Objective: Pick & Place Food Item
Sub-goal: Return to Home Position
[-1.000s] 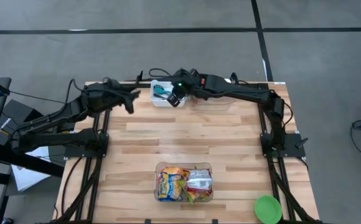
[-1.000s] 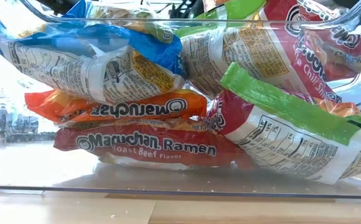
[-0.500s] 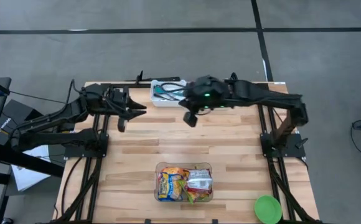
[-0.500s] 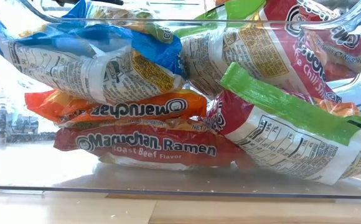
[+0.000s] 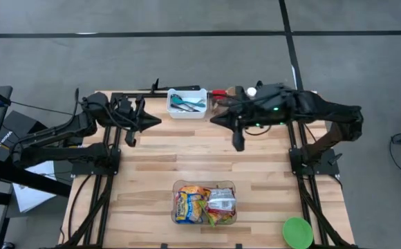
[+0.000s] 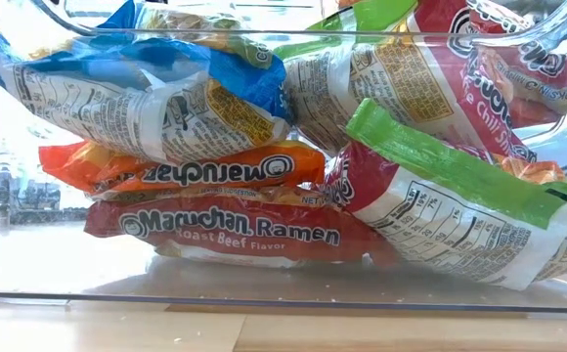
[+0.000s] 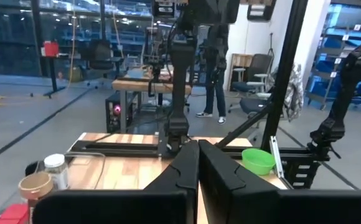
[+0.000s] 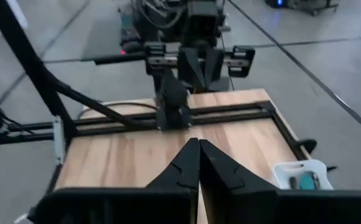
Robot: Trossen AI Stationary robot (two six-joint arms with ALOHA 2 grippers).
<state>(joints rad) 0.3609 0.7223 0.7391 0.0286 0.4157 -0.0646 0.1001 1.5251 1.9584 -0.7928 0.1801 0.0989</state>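
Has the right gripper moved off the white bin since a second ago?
Yes. The right gripper, shut, has drawn back from over the white bin toward the table's right side and now sits clear of it.

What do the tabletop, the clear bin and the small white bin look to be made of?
Tabletop: wood, pale joined strips with visible grain, low sheen. Clear bin: likely glossy transparent plastic; the ramen packets show through its wall, which catches highlights. White bin: opaque white, probably plastic, though too small to be sure.
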